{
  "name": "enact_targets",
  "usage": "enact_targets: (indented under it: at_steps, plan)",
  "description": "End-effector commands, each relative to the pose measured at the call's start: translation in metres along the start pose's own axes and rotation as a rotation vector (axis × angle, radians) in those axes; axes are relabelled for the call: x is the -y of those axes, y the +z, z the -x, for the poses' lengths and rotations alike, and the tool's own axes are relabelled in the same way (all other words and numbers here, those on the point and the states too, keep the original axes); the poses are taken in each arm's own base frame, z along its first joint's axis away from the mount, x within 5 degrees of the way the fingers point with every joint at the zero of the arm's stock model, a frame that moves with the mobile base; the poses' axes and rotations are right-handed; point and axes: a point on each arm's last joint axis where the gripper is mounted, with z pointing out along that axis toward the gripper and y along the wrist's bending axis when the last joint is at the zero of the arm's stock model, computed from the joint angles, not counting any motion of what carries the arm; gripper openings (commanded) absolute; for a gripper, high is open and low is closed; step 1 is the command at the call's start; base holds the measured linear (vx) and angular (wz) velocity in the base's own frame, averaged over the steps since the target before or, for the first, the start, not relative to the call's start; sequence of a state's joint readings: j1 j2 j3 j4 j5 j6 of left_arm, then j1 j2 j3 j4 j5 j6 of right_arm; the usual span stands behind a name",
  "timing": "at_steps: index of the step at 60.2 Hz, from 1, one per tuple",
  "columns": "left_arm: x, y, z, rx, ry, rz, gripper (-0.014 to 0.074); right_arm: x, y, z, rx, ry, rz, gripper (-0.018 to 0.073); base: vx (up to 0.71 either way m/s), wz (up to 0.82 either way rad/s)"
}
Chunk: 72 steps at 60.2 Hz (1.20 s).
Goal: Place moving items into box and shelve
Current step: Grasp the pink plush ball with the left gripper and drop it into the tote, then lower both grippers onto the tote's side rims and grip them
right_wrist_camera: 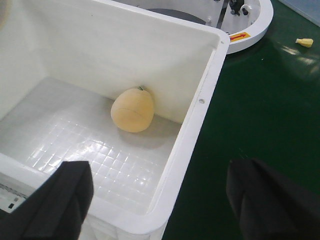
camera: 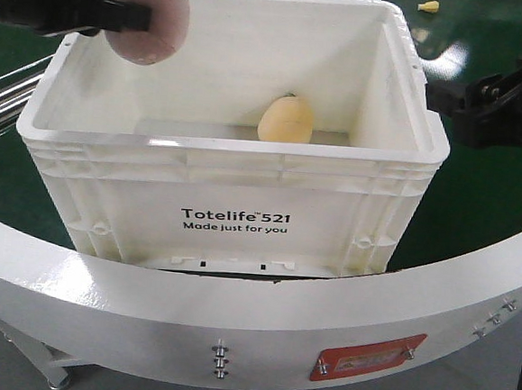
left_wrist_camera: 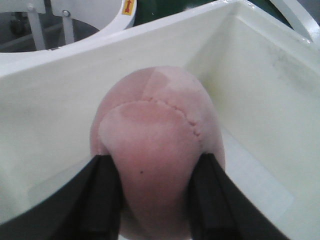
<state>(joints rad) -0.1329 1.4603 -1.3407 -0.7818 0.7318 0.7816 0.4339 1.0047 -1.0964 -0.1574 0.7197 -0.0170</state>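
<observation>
A white Totelife box (camera: pixel 237 157) stands on the curved white table. An orange plush fruit (camera: pixel 286 119) lies on its floor by the far wall; it also shows in the right wrist view (right_wrist_camera: pixel 132 110). My left gripper (camera: pixel 139 16) is shut on a pink plush fruit (camera: pixel 153 15) and holds it above the box's left rim; in the left wrist view the pink plush (left_wrist_camera: pixel 157 150) fills the gap between the black fingers (left_wrist_camera: pixel 102 200). My right gripper (right_wrist_camera: pixel 157 197) is open and empty, straddling the box's right wall (right_wrist_camera: pixel 195 115); it shows at the right of the front view (camera: pixel 441 96).
A green floor (camera: pixel 505 196) lies right of the box. A small yellow item (camera: pixel 428 6) lies on it at the far right, also seen in the right wrist view (right_wrist_camera: pixel 304 42). The white curved table rim (camera: pixel 234 310) runs along the front.
</observation>
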Motion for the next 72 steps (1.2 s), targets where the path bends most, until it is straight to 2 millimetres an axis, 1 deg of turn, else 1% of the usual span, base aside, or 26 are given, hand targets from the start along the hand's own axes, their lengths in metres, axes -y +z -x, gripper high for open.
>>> enact_targets:
  at_steps: [1, 7, 10, 15, 19, 29, 33, 36, 43, 49, 54, 61, 72]
  plan:
    - [0.009, -0.010, 0.019, 0.114, -0.002, 0.010, 0.0531, 0.004, -0.012, 0.014, 0.122, -0.007, -0.022, 0.0587, 0.00, 0.00]
    - [0.010, -0.010, 0.019, 0.113, -0.004, 0.006, 0.0631, 0.004, -0.009, 0.014, 0.115, -0.007, -0.020, 0.0587, 0.00, 0.00]
    - [0.011, -0.012, 0.020, 0.113, -0.002, 0.002, 0.0658, 0.003, -0.008, 0.014, 0.112, -0.005, -0.018, 0.0587, 0.00, 0.00]
    - [0.013, -0.017, 0.025, 0.101, 0.005, -0.002, 0.0662, 0.003, -0.003, 0.014, 0.098, -0.002, -0.018, 0.0587, 0.00, 0.00]
    - [0.012, -0.024, 0.033, 0.087, -0.003, 0.037, 0.0657, 0.004, 0.004, 0.016, 0.080, 0.026, -0.031, 0.0587, 0.00, 0.00]
    - [0.007, -0.039, 0.044, -0.037, -0.024, 0.220, 0.0644, 0.013, 0.021, 0.037, -0.032, 0.100, -0.105, 0.0587, 0.00, 0.00]
    - [0.008, -0.037, 0.046, -0.089, -0.042, 0.282, 0.0644, 0.015, 0.030, 0.045, -0.085, 0.129, -0.125, 0.0587, 0.00, 0.00]
    - [0.008, -0.034, 0.046, -0.133, -0.059, 0.333, 0.0644, 0.016, 0.042, 0.050, -0.129, 0.137, -0.131, 0.0587, 0.00, 0.00]
    - [0.000, -0.028, 0.045, -0.257, -0.111, 0.452, 0.0643, 0.017, 0.065, 0.060, -0.218, 0.152, -0.147, 0.0587, 0.00, 0.00]
    - [-0.006, -0.023, 0.047, -0.301, -0.133, 0.490, 0.0636, 0.019, 0.086, 0.067, -0.272, 0.175, -0.168, 0.0587, 0.00, 0.00]
    - [-0.008, -0.020, 0.050, -0.305, -0.143, 0.497, 0.0628, 0.026, 0.102, 0.069, -0.303, 0.221, -0.173, 0.0587, 0.00, 0.00]
    - [-0.013, -0.013, 0.048, -0.322, -0.152, 0.526, 0.0619, 0.038, 0.120, 0.069, -0.336, 0.270, -0.167, 0.0587, 0.00, 0.00]
    - [-0.027, -0.005, 0.043, -0.347, -0.187, 0.563, 0.0608, 0.038, 0.143, 0.067, -0.368, 0.247, -0.163, 0.0587, 0.00, 0.00]
